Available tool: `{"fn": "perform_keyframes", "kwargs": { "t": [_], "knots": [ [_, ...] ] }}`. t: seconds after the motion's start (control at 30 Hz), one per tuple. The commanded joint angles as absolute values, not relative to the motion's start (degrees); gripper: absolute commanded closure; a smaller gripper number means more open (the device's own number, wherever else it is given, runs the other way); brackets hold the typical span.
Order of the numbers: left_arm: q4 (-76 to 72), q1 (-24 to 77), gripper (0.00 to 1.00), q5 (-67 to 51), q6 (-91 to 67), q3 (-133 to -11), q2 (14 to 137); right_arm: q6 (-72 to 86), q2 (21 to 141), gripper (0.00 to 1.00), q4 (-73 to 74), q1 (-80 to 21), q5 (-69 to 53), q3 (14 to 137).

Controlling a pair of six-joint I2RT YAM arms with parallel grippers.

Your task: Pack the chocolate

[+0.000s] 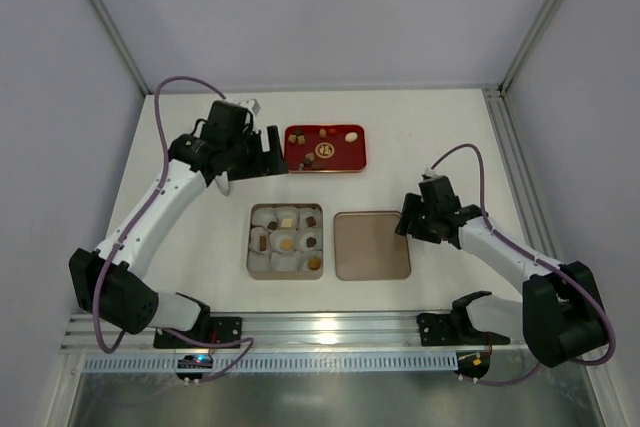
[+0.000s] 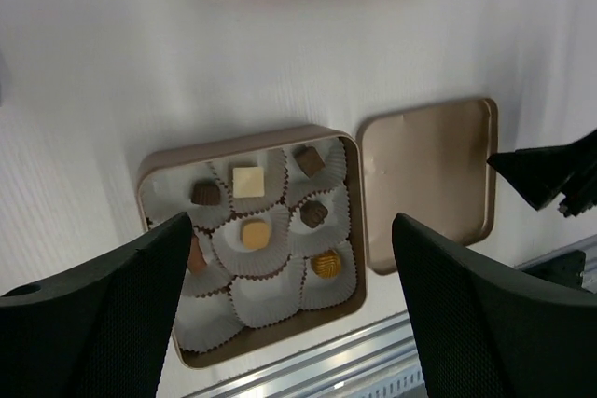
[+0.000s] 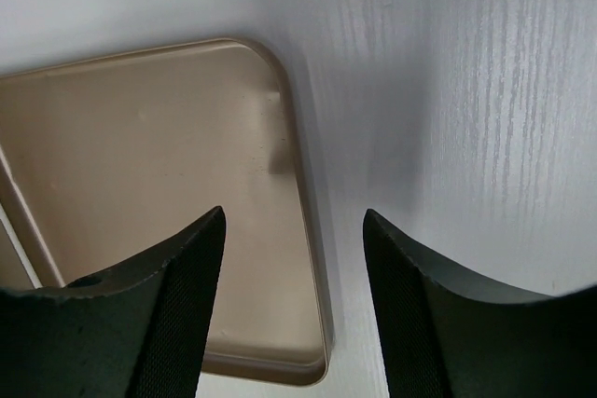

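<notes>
The tin [image 1: 252, 269] is a square box of matte champagne-coloured metal with rounded corners. It is lined with white crinkled paper cups [image 2: 264, 298], their pleated rims pressed against one another. Part of the chocolate [image 2: 255, 234] sits in these cups, one piece to a cup: a tan cube in the middle, a flat cream square, dark brown cubes and a ribbed golden round. Several cups on the tin's near side hold nothing.

More pieces, small and mixed in colour, lie loose on the glossy red tray [image 1: 340, 159], a flat rounded rectangle with a thin gold rim, just beyond the tin. The lid [image 1: 371, 244], the same smooth brushed metal with a shallow lip, lies flat just right of the tin. Both rest on a white table [image 3: 485, 90] with a fine wood-grain texture.

The left gripper [image 2: 289, 223] hangs above the tin, its broad black, finely textured fingers spread wide with nothing between them. The right gripper [image 3: 294, 216] is right of the tin, over the lid's outer edge, jaws apart and pinching nothing.
</notes>
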State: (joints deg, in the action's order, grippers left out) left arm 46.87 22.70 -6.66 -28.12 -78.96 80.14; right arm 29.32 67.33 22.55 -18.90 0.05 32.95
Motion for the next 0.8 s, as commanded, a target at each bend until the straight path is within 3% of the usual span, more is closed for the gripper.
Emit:
{"fn": "perform_keyframes", "kwargs": {
  "t": [0.0,0.17,0.53,0.77],
  "knots": [
    [44.03,26.53,0.15,-9.84,-30.85,-77.0,76.82,31.02,69.34,0.38,19.34,-18.63,2.2,31.91],
    [42.02,31.89,0.16,-10.37,-32.96,-74.8,76.02,31.82,71.1,0.39,18.37,-18.63,2.9,31.82],
    [37.62,41.47,0.17,-9.76,-36.38,-72.86,79.19,31.9,75.41,0.6,17.31,-18.63,3.08,32.87],
    [34.54,45.87,0.18,-10.37,-37.97,-72.6,83.49,31.47,79.54,0.81,18.63,-18.63,2.72,34.89]
  ]
}}
